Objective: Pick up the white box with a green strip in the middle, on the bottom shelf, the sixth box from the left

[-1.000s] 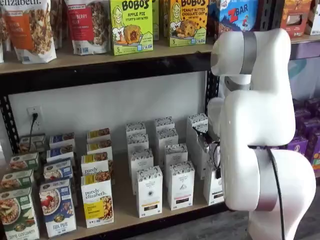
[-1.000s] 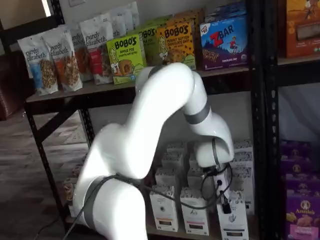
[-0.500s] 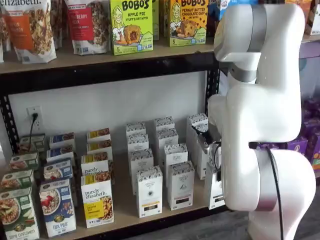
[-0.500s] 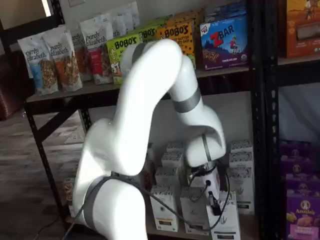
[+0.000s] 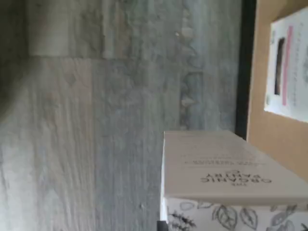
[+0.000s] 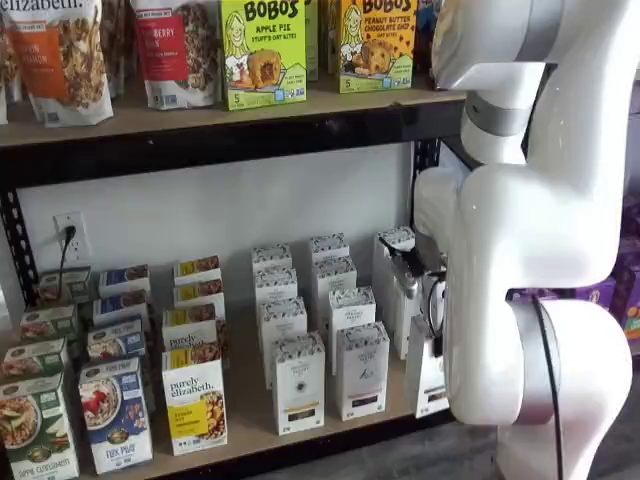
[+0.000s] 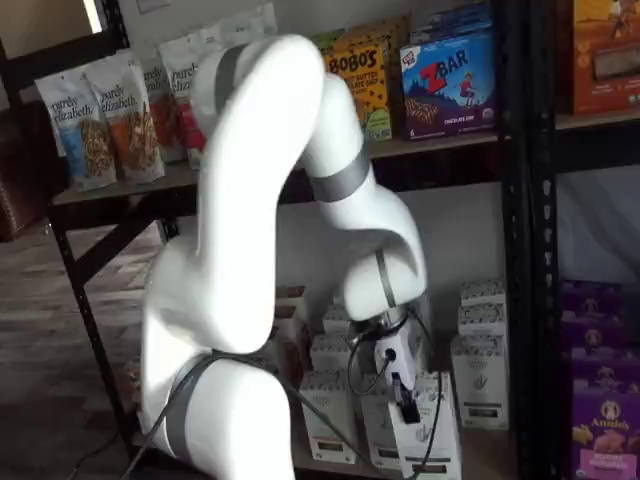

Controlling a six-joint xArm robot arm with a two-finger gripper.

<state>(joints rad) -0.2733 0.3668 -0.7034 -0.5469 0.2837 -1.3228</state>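
A white box with leaf drawings (image 7: 432,428) hangs at my gripper (image 7: 403,397), in front of the bottom shelf (image 7: 486,452) and forward of its row. One black finger shows against the box's front and the gripper looks shut on it. In a shelf view the box (image 6: 425,368) stands tilted at the shelf's right end, half hidden behind my white arm. The wrist view shows the box's top (image 5: 226,168) close up, over the floor just outside the shelf's black front rail (image 5: 243,72). Its green strip does not show clearly.
Rows of like white boxes (image 6: 299,380) and purely elizabeth boxes (image 6: 193,398) stand on the tan board (image 6: 250,412). A box with a pink strip (image 5: 288,67) stands on the board near the held box. Bobo's boxes (image 6: 262,50) sit on the upper shelf. Grey plank floor (image 5: 96,144) lies below.
My arm has drawn back from the shelf and its elbow has risen. The white box has come with the gripper, out of its row and forward past the front rail.
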